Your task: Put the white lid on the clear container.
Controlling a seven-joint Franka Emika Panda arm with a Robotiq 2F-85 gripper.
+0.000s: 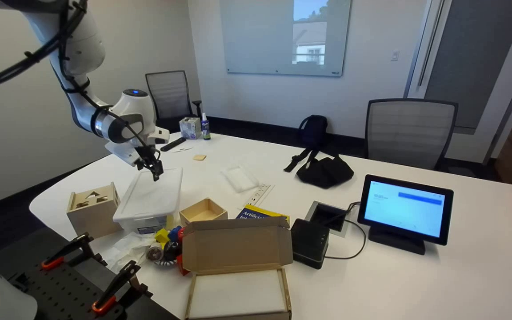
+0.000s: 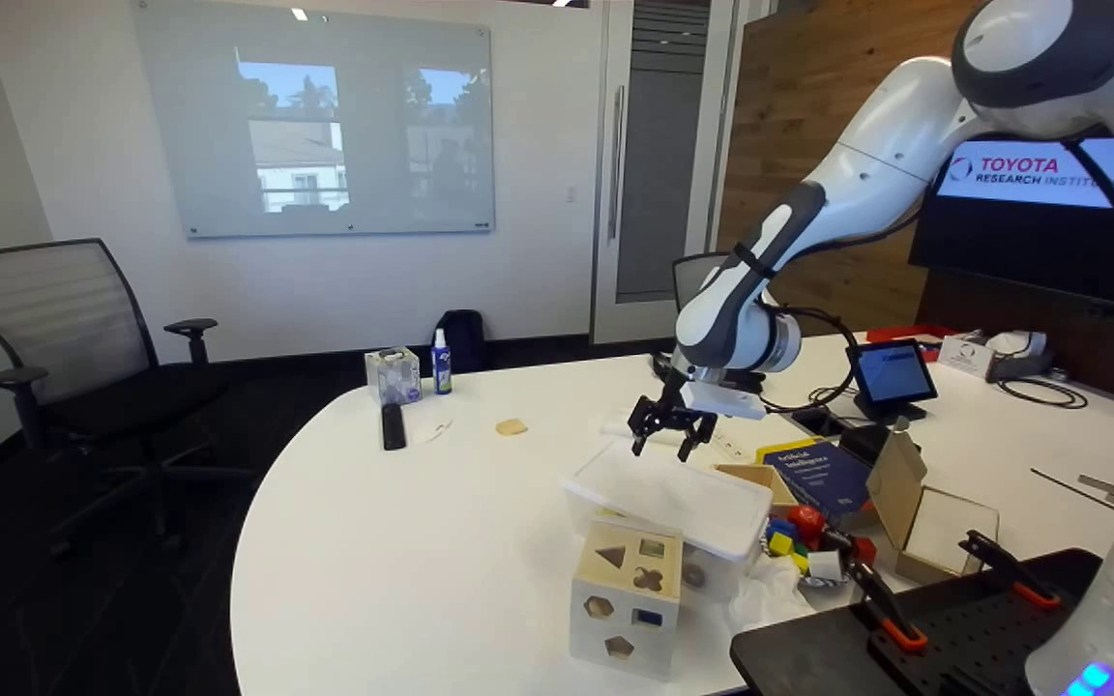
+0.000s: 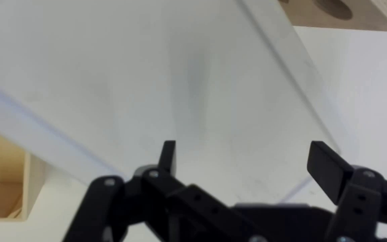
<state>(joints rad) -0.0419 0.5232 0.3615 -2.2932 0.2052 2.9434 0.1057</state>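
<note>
One lid [image 2: 673, 495] on one tub [image 1: 140, 223], two wooden boxes [image 1: 94, 219] beside — two fingers [image 3: 326, 168], spread apart — the lid below them.

A spray bottle [image 2: 442, 367] stands beside a patterned box [image 2: 395, 377]; a tabletop screen [image 1: 405, 208] glows.
</note>
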